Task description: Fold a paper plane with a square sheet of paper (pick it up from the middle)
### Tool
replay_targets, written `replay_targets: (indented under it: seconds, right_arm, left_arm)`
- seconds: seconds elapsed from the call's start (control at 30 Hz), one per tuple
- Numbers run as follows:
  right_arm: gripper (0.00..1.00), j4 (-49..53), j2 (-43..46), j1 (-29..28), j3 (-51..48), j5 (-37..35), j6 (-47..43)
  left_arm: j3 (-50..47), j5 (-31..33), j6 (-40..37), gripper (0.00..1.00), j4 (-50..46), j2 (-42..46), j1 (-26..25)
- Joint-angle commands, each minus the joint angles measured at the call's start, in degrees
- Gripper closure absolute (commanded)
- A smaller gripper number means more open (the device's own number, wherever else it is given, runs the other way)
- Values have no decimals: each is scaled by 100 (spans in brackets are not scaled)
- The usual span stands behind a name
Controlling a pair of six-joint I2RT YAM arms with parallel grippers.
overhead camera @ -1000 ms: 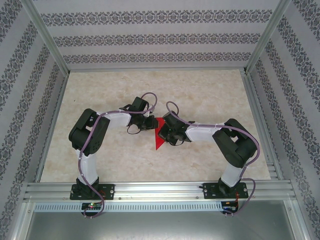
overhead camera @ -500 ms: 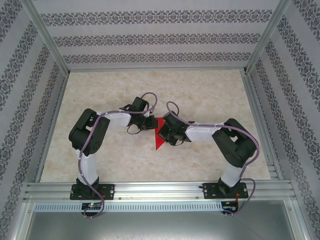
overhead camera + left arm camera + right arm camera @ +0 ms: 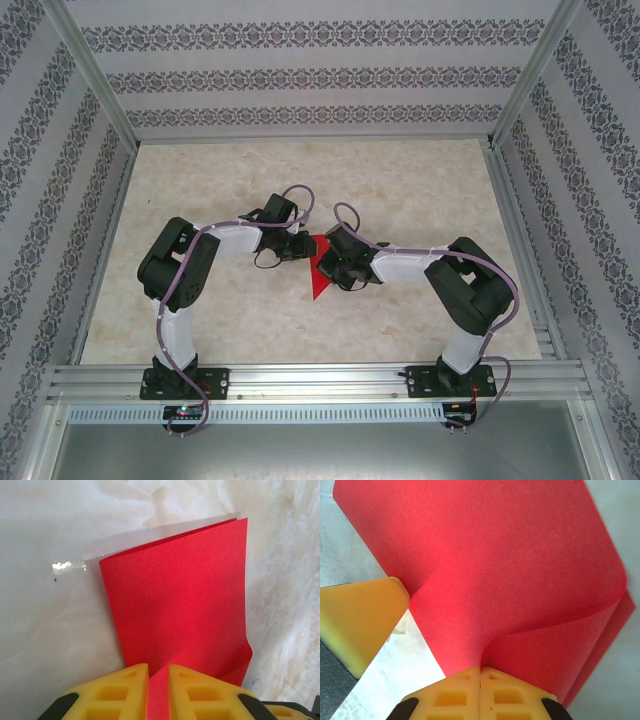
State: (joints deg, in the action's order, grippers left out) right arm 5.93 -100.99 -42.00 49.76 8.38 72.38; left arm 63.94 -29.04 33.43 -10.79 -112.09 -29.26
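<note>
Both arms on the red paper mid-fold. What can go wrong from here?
1. Tear: the right gripper pinches the thin paper; pulling hard could rip it.
2. Crooked crease: in the right wrist view the top layer bulges in a loose curl, so pressing it may set the fold off-line.
3. Collision: a left finger sits close beside the right gripper.

From above, my left gripper (image 3: pixel 305 247) and right gripper (image 3: pixel 328 263) cover most of the red paper sheet (image 3: pixel 317 285), so I can't read its folds. On the right wrist camera it runs off the top edge.
</note>
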Motion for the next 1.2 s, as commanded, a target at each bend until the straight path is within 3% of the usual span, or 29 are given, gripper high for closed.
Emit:
replay_targets:
  seconds: [0.0, 0.5, 0.87, 1.17]
  right_arm:
    - [100, 173, 98, -38, -46, -298, 100]
    - [97, 143, -200, -75, -9, -153, 97]
    - [74, 169, -224, -98, -104, -203, 246]
    - [59, 136, -228, -95, -184, -162, 275]
  left_arm:
    - [-35, 84, -91, 81, -157, -164, 50]
    - [12, 30, -44, 81, -166, -22, 56]
    - [-364, 367, 546, 71, -8, 726, 471]
    - [-711, 151, 691, 68, 209, 939, 652]
